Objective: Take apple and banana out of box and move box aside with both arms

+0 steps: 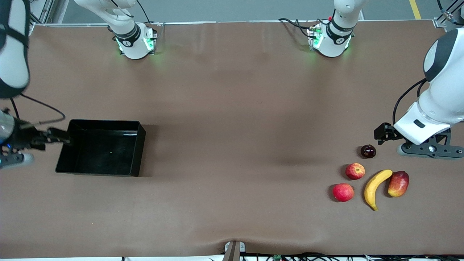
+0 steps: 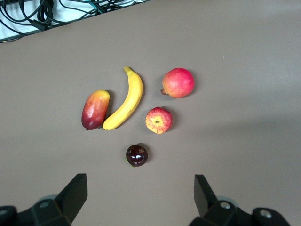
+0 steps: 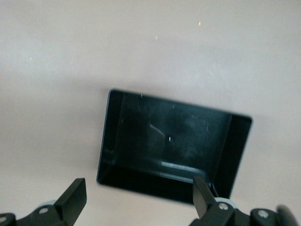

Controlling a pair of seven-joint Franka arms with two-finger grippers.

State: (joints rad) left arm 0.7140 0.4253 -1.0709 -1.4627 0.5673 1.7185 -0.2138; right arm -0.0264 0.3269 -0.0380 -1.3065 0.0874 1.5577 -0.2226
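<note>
Nearest, the banana [image 1: 376, 188] and apple [image 1: 355, 171] lie out on the table; the left gripper [image 1: 384, 133] waits above them, fingers apart. The empty box [image 1: 105, 170] sits aside, right gripper [image 1: 54, 137] open high above it. Looks finished; only retreat remains

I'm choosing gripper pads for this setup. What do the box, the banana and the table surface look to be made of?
The box: glossy black, likely hard plastic; its walls catch sharp highlights. The banana: evenly yellow, smooth, unblemished skin, so possibly a plastic replica, though real fruit cannot be ruled out. The table: matte brown covering, perhaps cloth or paper; it shows soft creases and no glare.
</note>
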